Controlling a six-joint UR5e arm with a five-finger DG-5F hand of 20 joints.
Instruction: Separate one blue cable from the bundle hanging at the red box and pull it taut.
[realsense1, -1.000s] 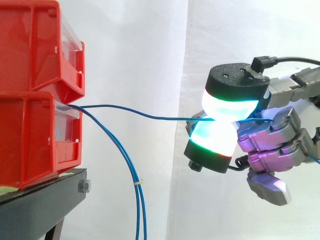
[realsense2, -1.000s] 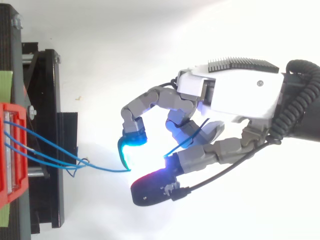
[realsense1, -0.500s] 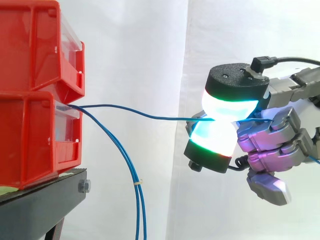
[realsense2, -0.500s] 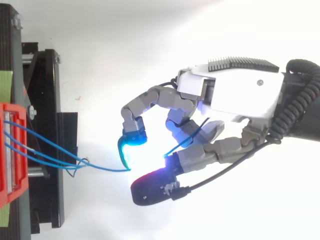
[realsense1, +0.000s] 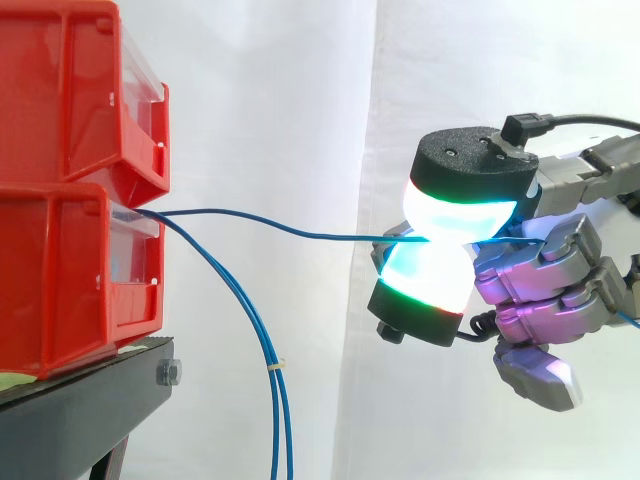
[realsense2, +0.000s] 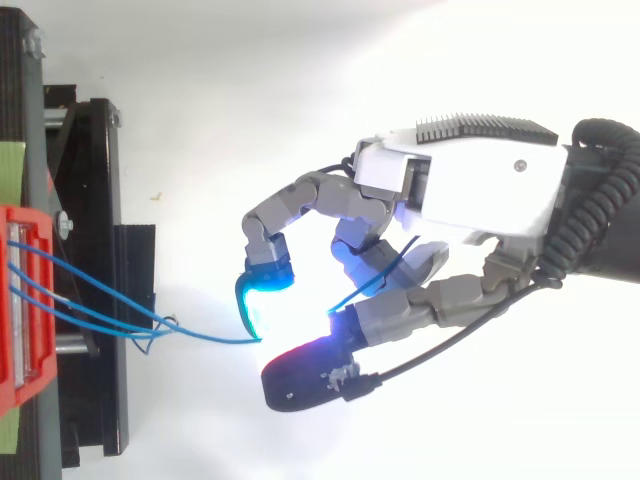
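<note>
Grip: my fingers (realsense1: 455, 210) are clamped on the blue cable (realsense1: 300, 231). It is pinched between the two glowing pads, one above and one below. The rest of my hand (realsense1: 545, 290) is curled behind the pinch.

Where the cable is: it leaves the lip of the lower red box (realsense1: 60, 270) and runs almost level across open air to the pinch. It dips slightly toward me. The rest of the bundle (realsense1: 278, 420) hangs apart from it, dropping clear of the black stand (realsense1: 80, 410), on the side toward my hand.

Key relation: the box lies straight off my fingertips, toward the side view's left. The cable's long axis points from the box lip to the pinch. My judgement is that the pull should go along that line, directly away from the box. Any sideways drift would drag the strand over the lip.

Tension: the span shows a soft bow, so I judge it separated but not fully taut.

Side view gives: the height of the span, its gentle slope, the hanging strands with a small pale tie, and a free tail coming out behind my hand.

Top view gives: several strands leaving the box and meeting in a small tangle (realsense2: 155, 328) by the stand's edge. From there the single strand curves to my cyan pad (realsense2: 255, 300). That tangle may snag as I pull.
</note>
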